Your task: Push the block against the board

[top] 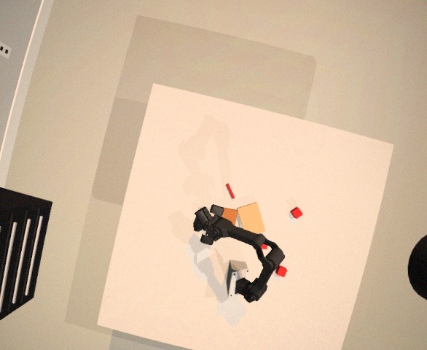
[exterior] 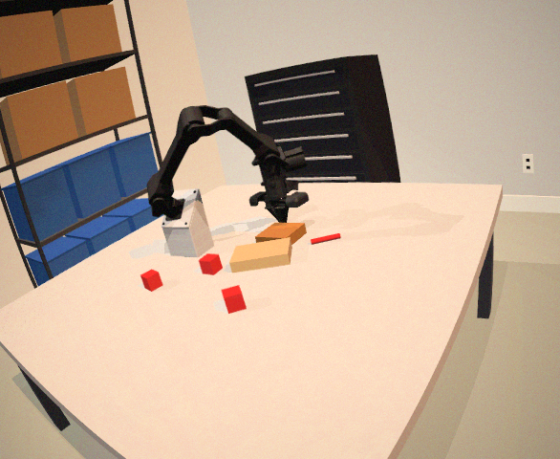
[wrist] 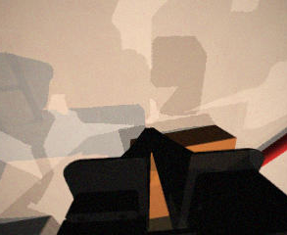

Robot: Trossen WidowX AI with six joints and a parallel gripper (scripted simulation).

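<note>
The square block (top: 230, 214) (exterior: 280, 230) (wrist: 214, 144) is orange and lies flat, partly hidden by the arm in the top view. The board (top: 251, 217) (exterior: 260, 254) is light tan, larger, and lies flat beside it. Their facing sides look angled to each other. They are very close or touching at the corner nearer the red stick, with a narrow wedge-shaped gap widening towards the robot base. My gripper (exterior: 281, 220) (wrist: 149, 131) is shut and empty. It points down at the block's far side from the board; contact is not clear.
A red stick (top: 230, 190) (exterior: 325, 239) (wrist: 282, 147) lies near the block. Three red cubes (top: 296, 212) (top: 281, 271) (exterior: 210, 264) lie on the board's other side, one partly under the arm in the top view. The grey robot base (exterior: 188, 239) stands nearby.
</note>
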